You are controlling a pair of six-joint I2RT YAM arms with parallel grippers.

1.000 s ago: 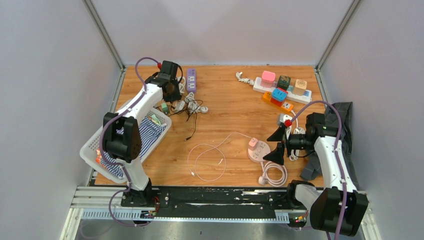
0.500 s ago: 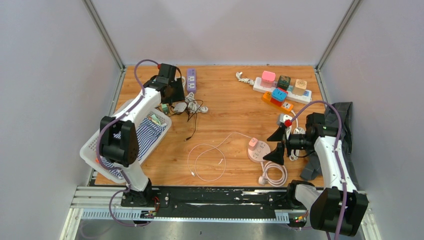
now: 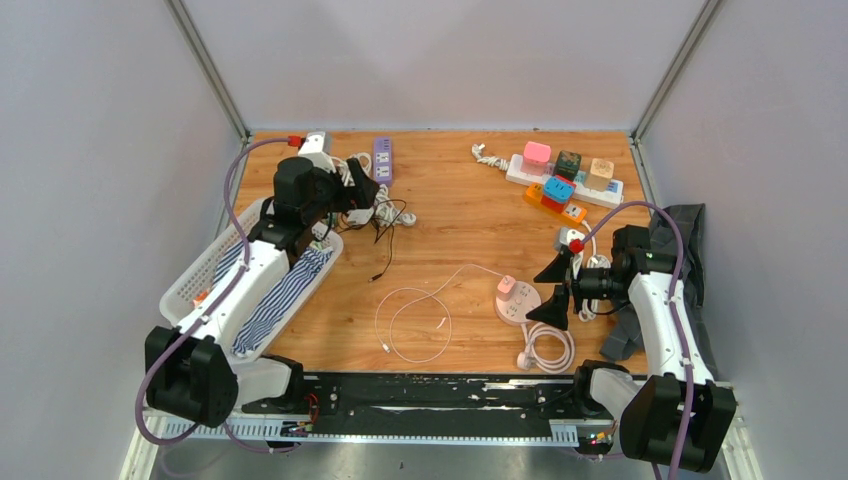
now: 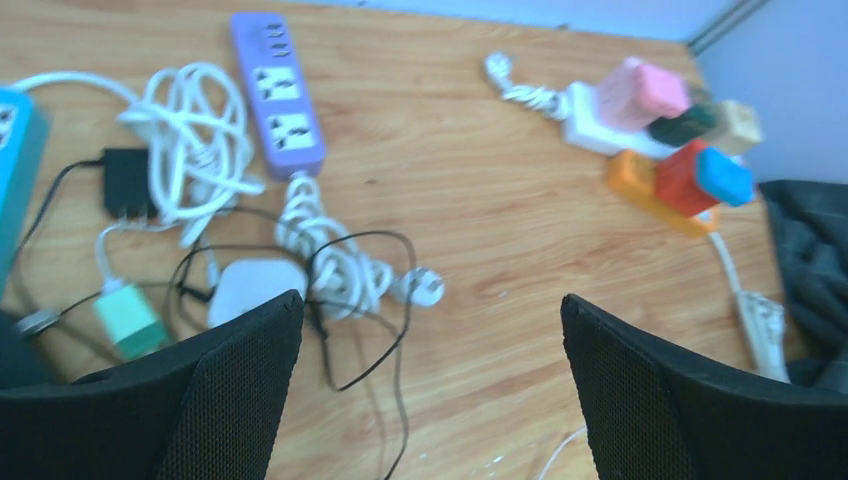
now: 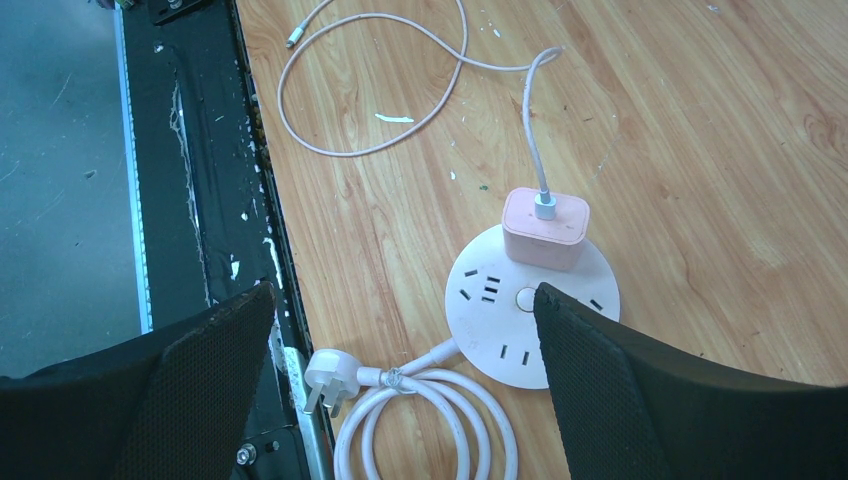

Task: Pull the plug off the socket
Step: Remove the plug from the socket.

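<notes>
A round white socket (image 5: 490, 330) lies on the wooden table with a pink plug (image 5: 545, 228) seated in its far side; a thin white cable runs off from the plug. In the top view, socket (image 3: 520, 310) and plug (image 3: 507, 288) sit just left of my right gripper (image 3: 552, 290). My right gripper (image 5: 405, 292) hovers open just right of the socket and holds nothing. My left gripper (image 3: 358, 188) is open at the back left, far from the socket. It (image 4: 431, 300) hangs empty over a tangle of cables.
Under the left arm lie a cable pile (image 3: 378, 212), a purple power strip (image 4: 275, 95), a white adapter (image 4: 255, 288) and a green plug (image 4: 128, 318). A white basket (image 3: 200, 275) holds striped cloth. A white strip with coloured adapters (image 3: 563, 180) sits back right. The socket's coiled cord (image 5: 420, 420) nears the table edge.
My left gripper has gone from nearly shut to wide open, and its arm has drawn back and turned toward the basket side. The right arm has not moved.
</notes>
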